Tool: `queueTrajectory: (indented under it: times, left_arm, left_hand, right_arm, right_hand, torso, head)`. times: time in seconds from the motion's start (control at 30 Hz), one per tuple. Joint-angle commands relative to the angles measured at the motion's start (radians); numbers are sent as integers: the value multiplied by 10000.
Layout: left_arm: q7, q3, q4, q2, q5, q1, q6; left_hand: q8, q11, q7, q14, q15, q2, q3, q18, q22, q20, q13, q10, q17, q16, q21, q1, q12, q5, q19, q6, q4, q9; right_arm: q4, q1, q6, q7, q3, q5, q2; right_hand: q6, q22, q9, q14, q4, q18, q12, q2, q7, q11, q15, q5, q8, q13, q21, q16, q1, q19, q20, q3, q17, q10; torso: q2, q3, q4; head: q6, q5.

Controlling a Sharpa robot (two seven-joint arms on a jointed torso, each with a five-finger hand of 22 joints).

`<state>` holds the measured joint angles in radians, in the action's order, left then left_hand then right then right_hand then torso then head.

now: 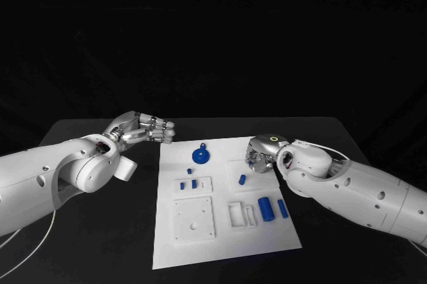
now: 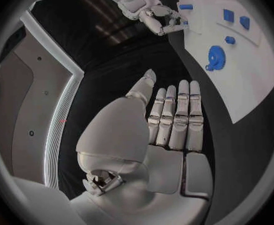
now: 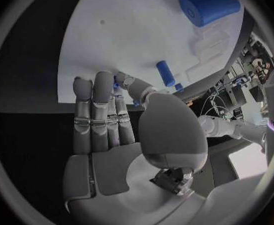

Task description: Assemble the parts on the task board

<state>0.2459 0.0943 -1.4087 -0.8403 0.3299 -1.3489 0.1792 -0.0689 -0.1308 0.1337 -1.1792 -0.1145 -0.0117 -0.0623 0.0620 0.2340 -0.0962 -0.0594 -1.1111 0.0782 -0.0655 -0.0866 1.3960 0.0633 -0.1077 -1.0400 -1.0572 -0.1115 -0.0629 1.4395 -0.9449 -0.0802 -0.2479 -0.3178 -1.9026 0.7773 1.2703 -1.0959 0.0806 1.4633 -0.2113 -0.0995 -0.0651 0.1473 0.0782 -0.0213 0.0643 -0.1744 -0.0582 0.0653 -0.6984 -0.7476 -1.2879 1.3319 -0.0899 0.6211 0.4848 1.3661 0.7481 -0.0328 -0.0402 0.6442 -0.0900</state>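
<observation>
The task board is a flat, matte white plate lying lengthwise away from the robot on the black table, with shallow raised white square blocks on its surface. Smooth blue plastic parts lie on it: a round toothed gear near the far end, 2 short pegs side by side on a small white block, a slim peg toward the right edge, and 2 stubby cylinders farther toward the robot, their long axes running roughly along the board's length. The left hand, silver and segmented, hangs over bare table just off the board's far left corner, fingers straight, close together and holding nothing; the gear lies a little apart from it. The right hand hangs over the board's right edge near the slim peg; in the right wrist view a small blue part shows at its fingertips, though I cannot tell whether it is held.
</observation>
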Motion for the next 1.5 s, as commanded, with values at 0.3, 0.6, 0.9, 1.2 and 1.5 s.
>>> queueTrajectory:
  times: [0.3,0.6,0.9,1.2,1.5]
  left_arm:
    - [212,-8,86,46,339,-16,-48]
    - [281,-9,266,109,335,-15,6]
    - [314,-9,453,189,299,-14,-9]
    - [382,-10,680,316,129,-7,27]
    - [595,-8,1049,634,-278,39,277]
  left_hand:
    - [-21,-16,27,75,-3,61,-79,-3,-37,-10,7,71,-6,22,51,-38,-24,-64,-61,30,-3,2]
    - [-18,-20,37,72,-2,55,-87,0,-71,-10,7,84,-4,22,46,-41,-25,-83,-68,50,-7,3]
    - [-23,-23,43,75,-4,49,-92,1,-106,-12,7,92,-4,23,44,-55,-24,-93,-71,66,-1,3]
    - [-24,-27,45,85,-8,55,-103,2,-135,-13,7,107,-6,23,41,-55,-25,-103,-73,75,-2,2]
    - [-33,-24,41,84,-9,69,-110,2,-191,-18,6,94,-6,24,36,-87,-22,-116,-76,73,1,1]
  right_arm:
    - [167,140,-458,-37,79,-139,0]
    - [403,137,-792,128,-183,204,106]
    - [643,133,-745,236,-406,485,205]
    - [1294,135,-1128,464,-624,890,234]
    - [2204,321,-1425,728,-658,1108,65]
  right_hand:
    - [154,-580,150,-34,88,-141,51,-18,-44,45,107,-42,-61,-18,40,-194,159,311,-49,278,20,172]
    - [144,-1114,280,-44,113,-121,52,-12,-48,51,112,-70,-60,-19,221,-264,153,502,-53,278,-1,191]
    - [151,-1760,309,-53,148,-108,51,-14,-51,55,112,-77,-61,-17,704,-319,123,727,-48,222,-32,196]
    - [153,-2207,310,-58,186,-94,49,4,-51,55,115,-133,-62,-18,1106,-338,102,914,-53,193,-32,203]
    - [149,-2554,309,-57,146,-88,51,-32,-51,55,114,-236,-60,-19,1438,-366,98,1067,-52,127,-49,200]
  torso:
    - [-9,4,11]
    - [-17,6,15]
    - [-19,6,25]
    - [-43,-10,3]
    - [-187,-20,-25]
  head:
    - [-2,12]
    - [-23,-38]
    - [-70,-23]
    - [-69,54]
    - [17,424]
